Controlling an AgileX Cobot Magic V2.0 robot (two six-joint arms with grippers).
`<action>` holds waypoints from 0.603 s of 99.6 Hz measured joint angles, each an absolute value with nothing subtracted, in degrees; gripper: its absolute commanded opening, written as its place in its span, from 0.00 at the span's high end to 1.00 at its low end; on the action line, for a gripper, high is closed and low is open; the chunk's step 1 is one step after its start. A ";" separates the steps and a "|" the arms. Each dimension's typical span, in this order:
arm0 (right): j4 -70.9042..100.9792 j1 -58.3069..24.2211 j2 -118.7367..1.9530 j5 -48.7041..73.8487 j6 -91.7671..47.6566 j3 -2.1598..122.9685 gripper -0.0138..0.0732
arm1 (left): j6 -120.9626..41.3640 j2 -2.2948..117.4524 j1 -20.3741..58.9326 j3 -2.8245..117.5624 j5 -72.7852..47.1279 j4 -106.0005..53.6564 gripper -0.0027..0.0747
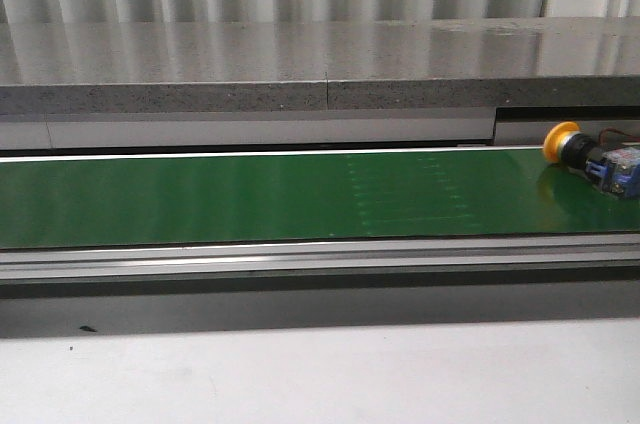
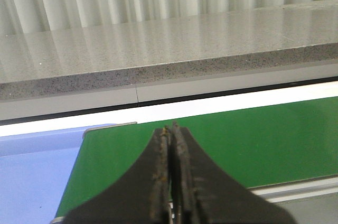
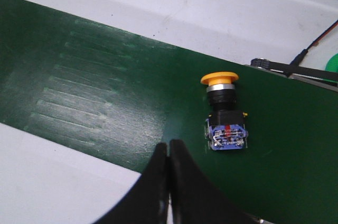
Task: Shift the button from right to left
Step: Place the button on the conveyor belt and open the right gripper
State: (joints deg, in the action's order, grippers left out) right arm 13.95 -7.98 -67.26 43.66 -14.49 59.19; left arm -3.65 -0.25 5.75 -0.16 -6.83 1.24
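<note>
Both claws closed and empty, left claw (image 2: 170, 134), right claw (image 3: 168, 147), button (image 3: 224, 113) on green belt (image 1: 250, 194)

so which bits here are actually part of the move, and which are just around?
Part of the job:
- button, lying on its side at the right end of the green belt
- right gripper, fingers shut, beside the button
- left gripper, fingers shut, over the belt's left end

Just around:
- grey stone ledge
- red and black cables
- blue surface

The button (image 1: 590, 156) has a yellow cap, black collar and blue-and-clear block, lying on a green belt (image 1: 250, 194) below the speckled grey counter (image 1: 300, 64).
</note>
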 measured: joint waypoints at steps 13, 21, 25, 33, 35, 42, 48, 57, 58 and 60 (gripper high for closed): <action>13.95 -9.04 -62.47 39.72 -14.49 53.89 0.92 | -3.65 -0.25 5.75 -0.16 -6.83 1.24 0.99; 13.95 -9.39 -59.02 36.70 -14.49 50.09 0.92 | -3.65 -0.25 5.75 -0.16 -6.83 1.24 0.99; 13.95 -9.53 -56.90 34.83 -14.49 47.90 0.92 | -3.65 -0.25 5.75 -0.16 -6.83 1.24 0.99; 14.04 -9.53 -52.73 31.44 -14.49 43.76 0.92 | -3.65 -0.25 5.75 -0.16 -6.83 1.24 0.99; 14.04 -9.53 -51.56 30.57 -14.49 42.64 0.92 | -3.65 -0.25 5.75 -0.16 -6.83 1.24 0.99; 14.04 -9.53 -47.68 27.94 -14.49 38.94 0.92 | -3.65 -0.25 5.75 -0.16 -6.83 1.24 0.99; 14.04 -9.53 -44.12 26.22 -14.49 35.76 0.92 | -3.65 -0.25 5.75 -0.16 -6.83 1.24 0.99; 14.04 -9.53 -38.78 24.87 -14.49 31.65 0.92 | -3.65 -0.25 5.75 -0.16 -6.83 1.24 0.99; 14.04 -9.53 -38.38 24.82 -14.49 31.35 0.92 | -3.65 -0.25 5.75 -0.16 -6.83 1.24 0.99; 14.04 -9.53 -37.16 24.72 -14.49 30.49 0.92 | -3.65 -0.25 5.75 -0.16 -6.83 1.24 0.99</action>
